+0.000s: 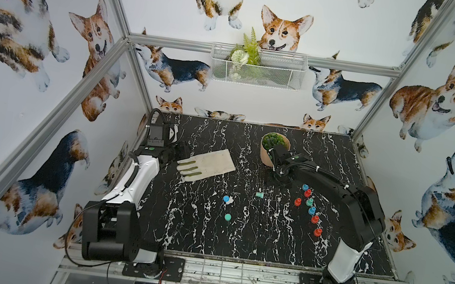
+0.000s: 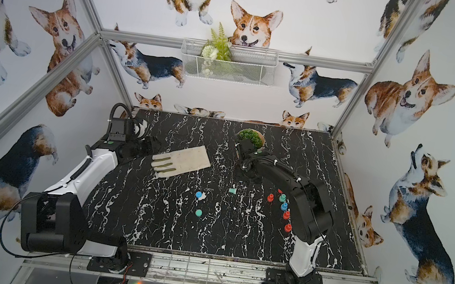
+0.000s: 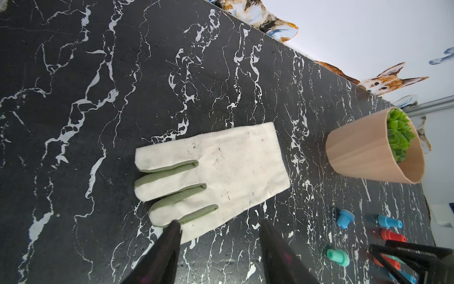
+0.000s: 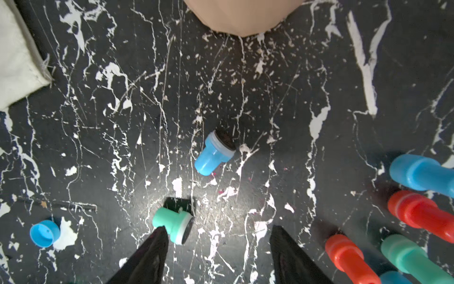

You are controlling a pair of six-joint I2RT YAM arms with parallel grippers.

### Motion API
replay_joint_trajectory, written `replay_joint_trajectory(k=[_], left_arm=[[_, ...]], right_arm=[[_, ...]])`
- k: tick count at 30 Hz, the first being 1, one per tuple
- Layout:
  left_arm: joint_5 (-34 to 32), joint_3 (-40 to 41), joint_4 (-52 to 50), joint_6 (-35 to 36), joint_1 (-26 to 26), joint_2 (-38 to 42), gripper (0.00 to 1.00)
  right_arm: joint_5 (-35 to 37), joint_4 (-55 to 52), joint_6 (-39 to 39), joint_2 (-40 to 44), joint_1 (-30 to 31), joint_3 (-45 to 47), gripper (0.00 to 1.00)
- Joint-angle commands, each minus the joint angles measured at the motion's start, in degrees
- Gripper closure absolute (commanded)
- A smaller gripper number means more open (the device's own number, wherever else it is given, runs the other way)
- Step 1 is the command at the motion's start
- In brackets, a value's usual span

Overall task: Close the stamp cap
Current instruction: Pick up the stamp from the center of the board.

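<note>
Two stamps lie on their sides on your counter (image 1: 235, 241) with their dark pads bare: a teal stamp (image 4: 173, 225) and a blue stamp (image 4: 215, 153). The blue stamp is between the teal one and the pot (image 3: 363, 152). A blue cap (image 1: 226, 199) and a teal cap (image 1: 228, 217) sit loose nearer the left arm's side, apart from both stamps.

Your right end effector (image 4: 218, 228) hangs over the counter with its jaws spread wide and nothing between them. The teal stamp is just beside one fingertip (image 4: 158, 242), mostly in line with the gap; you cannot tell whether they touch. A row of stamps (image 1: 312, 210) stands on its other side.

Your left end effector (image 3: 219, 222) is parted too and empty, over the finger end of the glove (image 3: 221, 167).
</note>
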State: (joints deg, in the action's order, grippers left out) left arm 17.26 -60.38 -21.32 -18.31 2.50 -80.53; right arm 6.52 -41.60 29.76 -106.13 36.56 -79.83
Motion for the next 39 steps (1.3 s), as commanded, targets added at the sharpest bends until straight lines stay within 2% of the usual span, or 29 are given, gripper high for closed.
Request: replay_joint_trajectory(k=[1,8,20,39], left_arm=[[0.67,-0.26,0.83,-0.15,0.05,0.12,0.45],[0.76,-0.08,0.93,-0.24,0.05,0.46,0.45],[0.72,-0.09,1.02,-0.33,0.05,0.64,0.45],[0.23,0.00,0.82,-0.13,0.05,0.76,0.45]], right_arm=[[4.80,4.18,2.93,-1.72,0.53,-0.98,0.29],[8.68,8.07,4.08,-4.62,0.62,-0.50,0.34],[7.80,10.84,3.83,-8.99,0.62,0.73,0.44],[6.81,11.72,3.55,-8.13,0.62,3.45,0.74]])
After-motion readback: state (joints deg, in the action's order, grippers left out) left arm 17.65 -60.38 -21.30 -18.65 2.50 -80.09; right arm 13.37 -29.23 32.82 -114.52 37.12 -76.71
